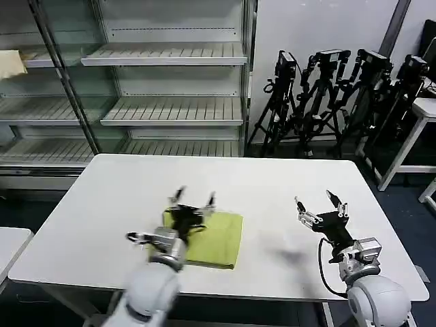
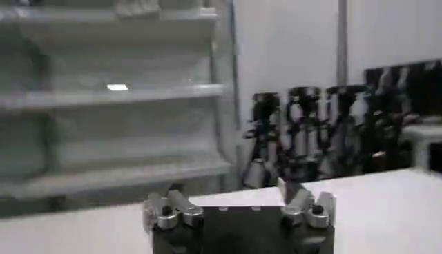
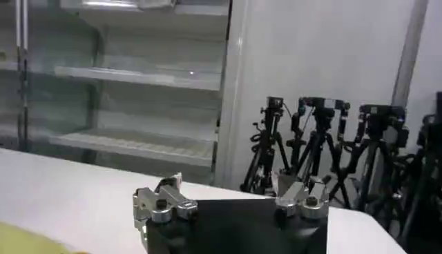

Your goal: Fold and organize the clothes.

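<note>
The clothes, a lime yellow-green T-shirt folded into a flat rectangle, lie on the white table near its front edge, left of centre. My left gripper hovers open well above the shirt's rear left corner, fingers spread and holding nothing; the arm covers the shirt's left part. My right gripper is open over bare tabletop to the right of the shirt, well apart from it. In the left wrist view the open left gripper points across the table. In the right wrist view the open right gripper points likewise, and a corner of the clothes shows.
Metal shelving stands behind the table, with a pale cloth on a left shelf. Several black tripods stand at the back right. Another white table is at the far right, and a low white surface at the left.
</note>
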You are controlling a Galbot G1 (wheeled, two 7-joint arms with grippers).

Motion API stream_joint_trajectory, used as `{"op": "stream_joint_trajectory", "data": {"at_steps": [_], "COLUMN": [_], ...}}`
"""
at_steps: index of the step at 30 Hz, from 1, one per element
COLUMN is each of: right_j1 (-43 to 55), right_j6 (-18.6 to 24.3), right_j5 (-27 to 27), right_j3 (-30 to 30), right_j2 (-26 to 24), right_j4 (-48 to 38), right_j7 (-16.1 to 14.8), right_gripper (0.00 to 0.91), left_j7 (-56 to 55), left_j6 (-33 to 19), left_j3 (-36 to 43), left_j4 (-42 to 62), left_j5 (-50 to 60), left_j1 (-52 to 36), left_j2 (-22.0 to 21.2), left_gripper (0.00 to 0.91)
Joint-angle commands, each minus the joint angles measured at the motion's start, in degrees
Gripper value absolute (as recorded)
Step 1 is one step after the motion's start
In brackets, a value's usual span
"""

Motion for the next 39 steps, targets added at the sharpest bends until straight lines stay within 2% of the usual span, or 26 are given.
{"op": "stream_joint_trajectory", "data": {"at_steps": [1, 5, 8, 12, 17, 25, 32, 34, 39], "right_j1": [3.0, 4.0, 4.3, 5.2, 6.6, 8.3, 8.0, 7.4, 7.3], "right_j6": [0.6, 0.7, -1.9, 1.4, 2.9, 3.0, 2.6, 1.5, 5.3], "right_j5": [-3.8, -4.6, -6.3, -6.2, -8.0, -9.1, -9.2, -12.0, -13.0], "right_j3": [-7.6, -8.7, -8.4, -9.1, -10.1, -11.7, -10.7, -9.3, -8.2], "right_j2": [2.9, 3.4, 3.3, 3.8, 4.3, 4.0, 3.4, 2.4, 1.8], "right_j4": [-2.2, -3.3, -3.0, -4.8, -7.2, -9.0, -8.5, -7.0, -8.1], "right_j7": [0.6, 1.0, 1.5, 2.2, 2.6, 2.7, 2.8, 1.1, 1.2], "right_gripper": [0.907, 0.907, 0.907, 0.907, 0.907, 0.907, 0.907, 0.907, 0.907], "left_j7": [15.6, 15.9, 16.1, 16.1, 16.1, 16.3, 16.3, 16.3, 13.9], "left_j6": [-16.0, -17.0, -17.5, -17.6, -17.8, -19.3, -19.7, -19.7, -22.4], "left_j3": [-25.3, -25.3, -24.7, -23.9, -23.5, -24.7, -24.2, -23.7, -21.8], "left_j4": [8.1, 8.1, 8.0, 7.8, 7.5, 7.6, 6.6, 6.5, 8.0], "left_j5": [1.7, 1.8, 1.9, 2.1, 2.3, 2.4, 2.5, 2.9, 8.3], "left_j1": [3.5, 4.8, 5.1, 4.8, 4.7, 4.8, 4.5, 4.4, 3.3], "left_j2": [15.9, 15.2, 14.5, 14.0, 13.5, 13.3, 12.7, 12.5, 10.6], "left_gripper": [0.907, 0.907, 0.907, 0.907, 0.907, 0.907, 0.907, 0.907, 0.907]}}
